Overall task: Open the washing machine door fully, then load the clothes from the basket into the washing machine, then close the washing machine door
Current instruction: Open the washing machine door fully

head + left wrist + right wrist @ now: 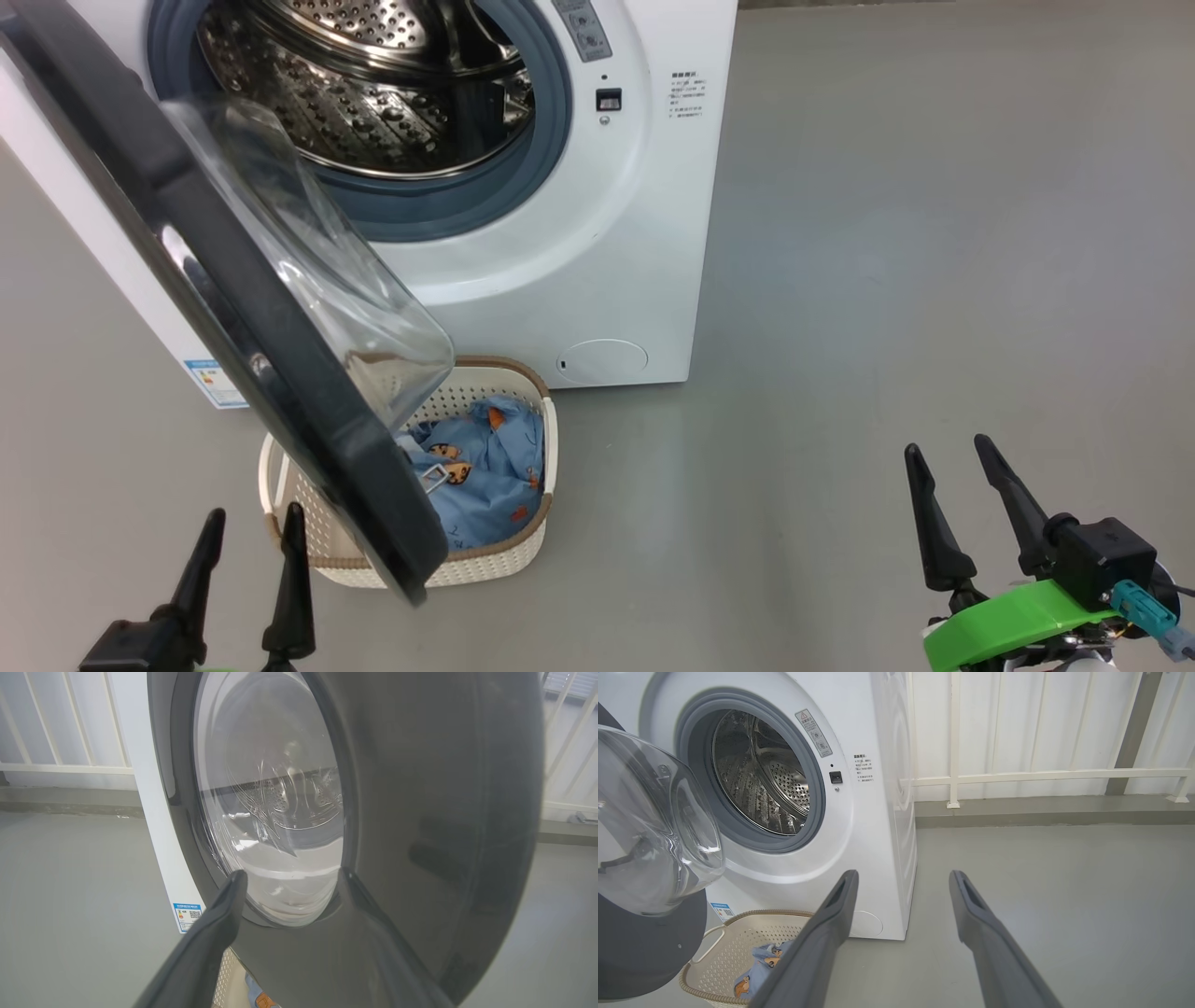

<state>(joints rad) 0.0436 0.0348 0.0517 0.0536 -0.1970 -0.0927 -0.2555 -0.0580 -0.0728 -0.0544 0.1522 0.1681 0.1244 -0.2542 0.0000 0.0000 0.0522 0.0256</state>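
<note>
The white washing machine [607, 233] stands with its steel drum [373, 103] exposed. Its door [308, 411], black-rimmed with a clear glass bowl, is swung out toward me and hangs over the cream basket [485, 563]. Light blue printed clothes [485, 467] lie in the basket. My left gripper [256, 511] is open, low and just left of the door's lower edge; in the left wrist view the left gripper [289, 875] faces the door's outer side [420, 812], holding nothing. My right gripper [946, 444] is open over bare floor, well right of the basket [728, 952].
The grey floor [887, 280] stretches wide to the right of the machine. A white railing [1041, 774] and a low kerb run behind it. The open door covers the basket's left half in the head view.
</note>
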